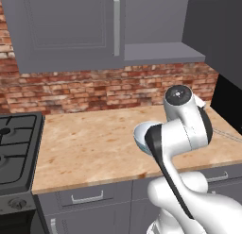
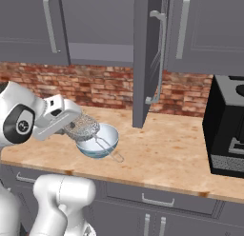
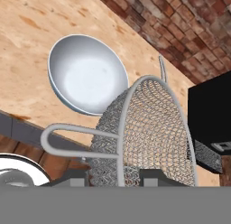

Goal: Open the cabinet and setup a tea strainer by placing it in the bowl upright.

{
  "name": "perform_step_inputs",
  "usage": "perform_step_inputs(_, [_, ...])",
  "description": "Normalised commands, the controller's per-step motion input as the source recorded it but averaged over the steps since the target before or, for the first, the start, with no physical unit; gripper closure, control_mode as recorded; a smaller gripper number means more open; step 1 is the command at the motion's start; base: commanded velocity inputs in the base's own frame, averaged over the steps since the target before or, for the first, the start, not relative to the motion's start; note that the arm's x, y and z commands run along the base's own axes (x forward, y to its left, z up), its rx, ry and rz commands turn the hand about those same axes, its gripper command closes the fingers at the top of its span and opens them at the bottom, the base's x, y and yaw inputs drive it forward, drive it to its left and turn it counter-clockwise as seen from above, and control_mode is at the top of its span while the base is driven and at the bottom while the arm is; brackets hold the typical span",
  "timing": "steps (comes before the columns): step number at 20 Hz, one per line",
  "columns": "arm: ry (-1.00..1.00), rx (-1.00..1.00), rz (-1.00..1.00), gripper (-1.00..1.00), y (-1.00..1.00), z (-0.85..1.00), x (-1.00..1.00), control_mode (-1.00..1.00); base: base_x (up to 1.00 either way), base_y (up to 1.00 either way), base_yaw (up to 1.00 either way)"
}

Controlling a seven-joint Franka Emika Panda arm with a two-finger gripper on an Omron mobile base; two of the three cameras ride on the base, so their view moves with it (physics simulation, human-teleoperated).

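Note:
The cabinet [image 2: 100, 52] is open; its door [image 2: 144, 63] with a long silver bar handle swings out over the counter, and the grey inner shelf [image 1: 160, 51] is bare. My gripper [image 2: 71, 123] is shut on the tea strainer [image 2: 82, 126], whose silver mesh basket is tipped on its side just above the left rim of the bowl [image 2: 100, 143]. In the hand view the mesh dome of the tea strainer [image 3: 144, 128] is close to the camera, with the bowl [image 3: 88, 74] beyond it, its pale inside empty. My arm hides much of the bowl [image 1: 140, 132] in the left base view.
A black appliance [image 2: 228, 130] stands on the counter at the right end. A stove [image 1: 14, 148] borders the counter's left end. Low grey drawers [image 2: 157, 199] run below the wooden counter [image 1: 85, 143]. A brick wall backs it.

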Motion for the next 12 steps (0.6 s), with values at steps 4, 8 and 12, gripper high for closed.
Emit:
perform_step_inputs(4, [0.0,0.02,0.01,1.0,0.0,-0.06,0.25,-1.0,0.0,0.0,0.0])
perform_step_inputs(8, [0.13,0.0,0.0,1.0,0.09,-0.41,0.32,-1.0,0.0,0.0,0.0])
perform_step_inputs(12, [0.09,0.0,0.0,1.0,0.07,-0.49,0.36,-1.0,0.0,0.0,0.0])
